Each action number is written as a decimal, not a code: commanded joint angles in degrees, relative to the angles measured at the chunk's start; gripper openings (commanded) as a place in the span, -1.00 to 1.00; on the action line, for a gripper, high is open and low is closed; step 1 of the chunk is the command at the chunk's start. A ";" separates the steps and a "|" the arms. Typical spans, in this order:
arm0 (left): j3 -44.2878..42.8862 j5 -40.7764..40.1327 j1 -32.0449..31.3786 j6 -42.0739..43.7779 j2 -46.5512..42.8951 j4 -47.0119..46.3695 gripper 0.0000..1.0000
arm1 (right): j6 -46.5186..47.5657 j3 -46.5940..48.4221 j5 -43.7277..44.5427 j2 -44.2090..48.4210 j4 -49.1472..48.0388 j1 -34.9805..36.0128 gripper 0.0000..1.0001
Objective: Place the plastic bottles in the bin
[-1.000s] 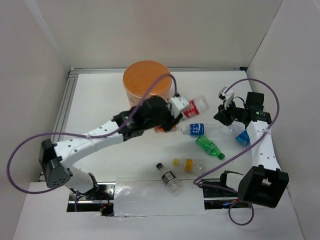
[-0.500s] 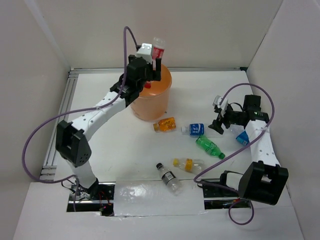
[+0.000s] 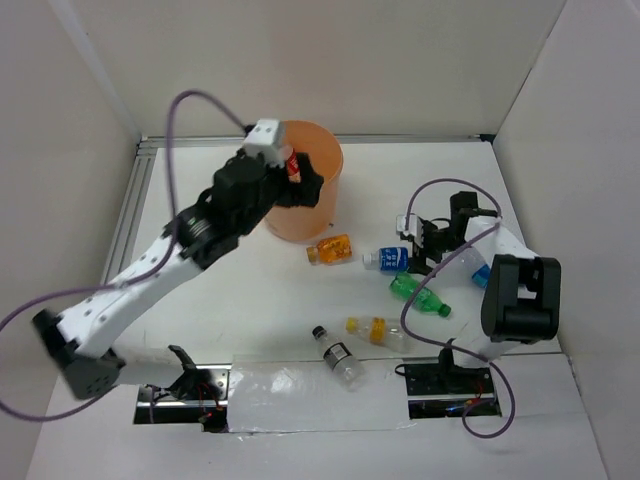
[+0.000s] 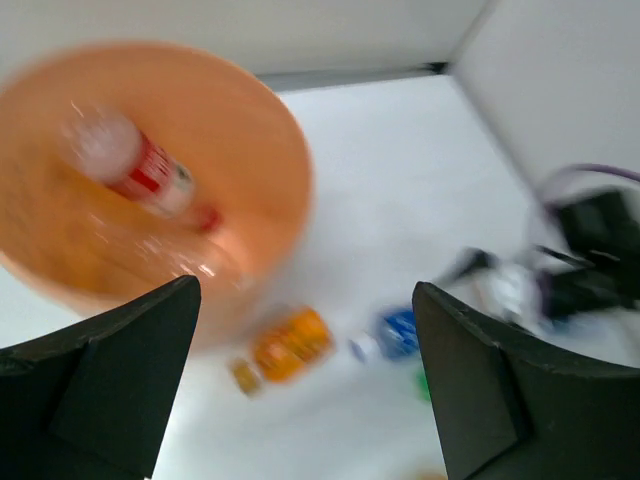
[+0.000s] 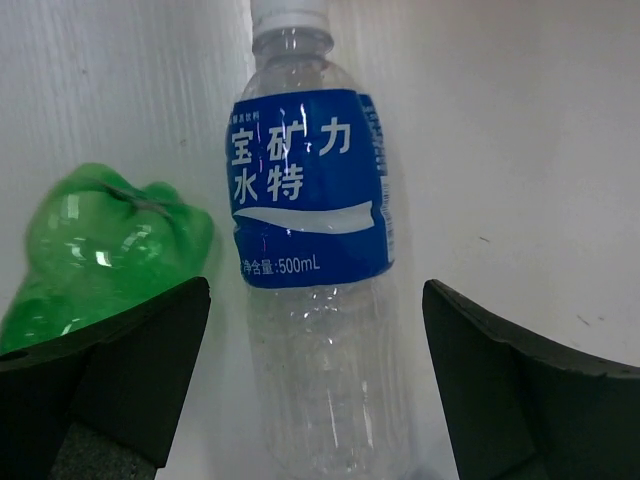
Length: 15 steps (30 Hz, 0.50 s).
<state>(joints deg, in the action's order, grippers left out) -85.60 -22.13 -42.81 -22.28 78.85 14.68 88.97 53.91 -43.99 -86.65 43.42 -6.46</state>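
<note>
The fingers [image 4: 100,390] of the left gripper [image 4: 305,295] are spread wide with nothing between them. This gripper hangs over the bin [image 3: 305,222], which stands at the 11 o'clock part of the table [image 3: 270,300]. The left wrist view, though blurred, shows the clear red-labelled bottle [image 4: 135,170] lying inside the bin.

Six bottles lie on the table, one partly under the right arm; the other five:
- The short orange bottle [image 3: 330,249] is just beside the bin, at its 5 o'clock.
- The clear black-capped bottle [image 3: 338,357] is near the front edge.
- The yellow-labelled bottle [image 3: 375,328] is at 2 o'clock of the black-capped one.
- The clear blue-labelled bottle [image 3: 390,258] is at 3 o'clock of the orange one.
- The green bottle [image 3: 420,295] is at 5 o'clock of the blue-labelled one.

The right gripper [image 3: 422,245] is released. Its fingers [image 5: 110,370] straddle the body of the blue-labelled bottle, with a gap on each side and no contact visible.

Governing relation: in the right wrist view the bottle's long axis runs from 12 to 6 o'clock, cap at 12, which sets it square across the closing line of the fingers. The green bottle lies at 9 o'clock of the blue label, near the left-hand finger. It may be nudged or pinched when the jaws close. The right arm is clearly the nearer arm for this pick; the left arm is well apart from it, over the bin.
</note>
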 commanded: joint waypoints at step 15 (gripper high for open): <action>30.88 19.92 -13.27 -67.71 -5.24 16.14 0.99 | 3.66 10.49 2.78 -2.85 7.16 3.39 -0.45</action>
<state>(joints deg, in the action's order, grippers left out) -47.59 -6.02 -55.00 -82.08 70.57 30.39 90.70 58.61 -37.30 -96.51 43.51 -2.39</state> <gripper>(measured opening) 0.995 0.569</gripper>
